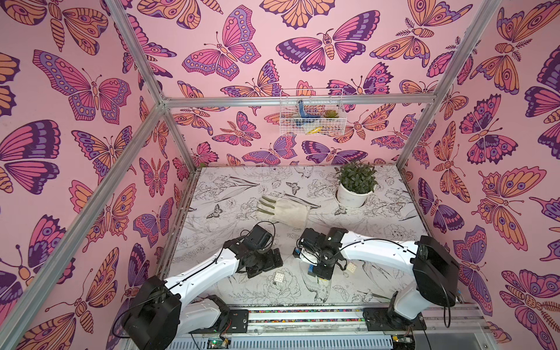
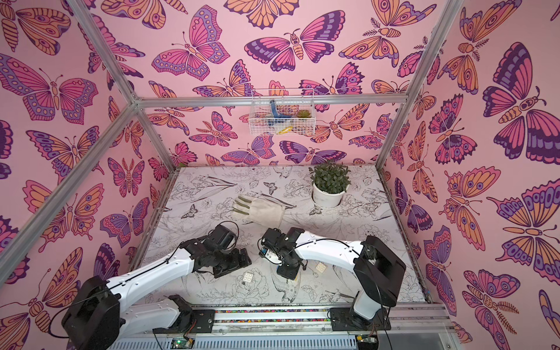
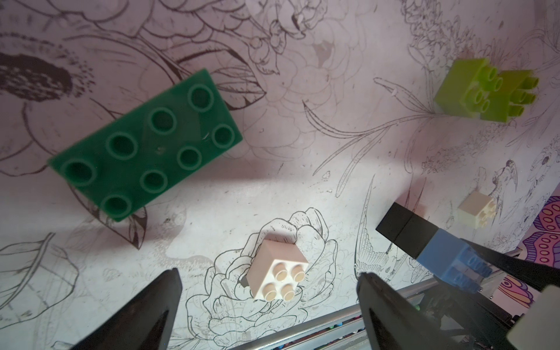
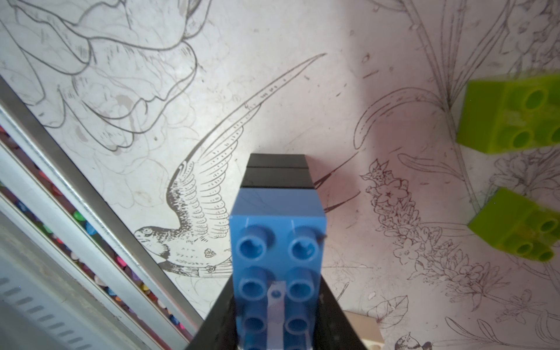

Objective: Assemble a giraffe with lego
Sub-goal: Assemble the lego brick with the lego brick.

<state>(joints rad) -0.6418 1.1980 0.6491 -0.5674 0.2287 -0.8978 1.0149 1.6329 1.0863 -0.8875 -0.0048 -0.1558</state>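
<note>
Done: blue brick seated on black bricks, pinched tight between right gripper fingers.
Remaining: neck and head, judging by loose pieces.
Left gripper: spread wide, empty, white brick between fingertips.
Beyond fingertips: dark green brick, lime bricks, second white brick.
Obstructions: none apparent; glove and potted plant well beyond both.

Both top views looked down from high over the whole surface. Each wrist camera hung close above it; both caught the lime bricks.
</note>
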